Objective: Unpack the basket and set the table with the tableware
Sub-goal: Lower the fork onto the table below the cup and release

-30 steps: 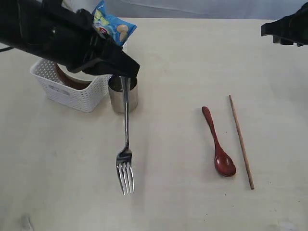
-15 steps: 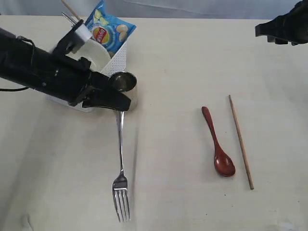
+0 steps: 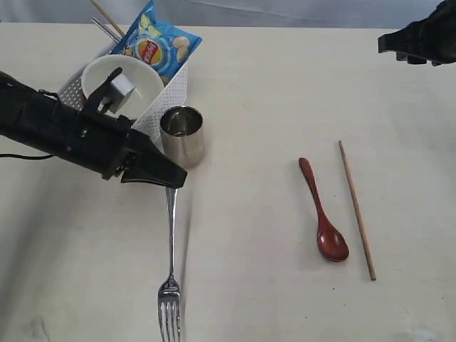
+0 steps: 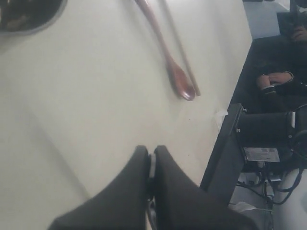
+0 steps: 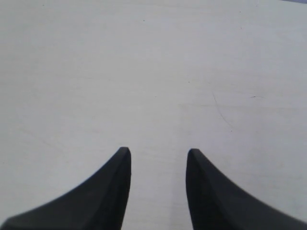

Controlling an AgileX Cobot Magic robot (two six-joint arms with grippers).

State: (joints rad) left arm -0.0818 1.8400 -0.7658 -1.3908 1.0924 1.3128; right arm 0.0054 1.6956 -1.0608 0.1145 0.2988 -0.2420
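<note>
Mirror-bright on the matt, pale cream wood-look tabletop: a slim polished steel fork and a shiny round steel cup. Glossy lacquer on the dark red wooden spoon; bare dull wood for the thin brown chopstick. Perforated white plastic rectangular basket, smooth cream round bowl, crinkly glossy blue chip bag.

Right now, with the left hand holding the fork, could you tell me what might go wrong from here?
1. The left hand pinches the fork only at its handle end, so it may swing or slip before it is laid down.
2. The steel cup stands close beside that hand; a sideways move could knock it over.
</note>
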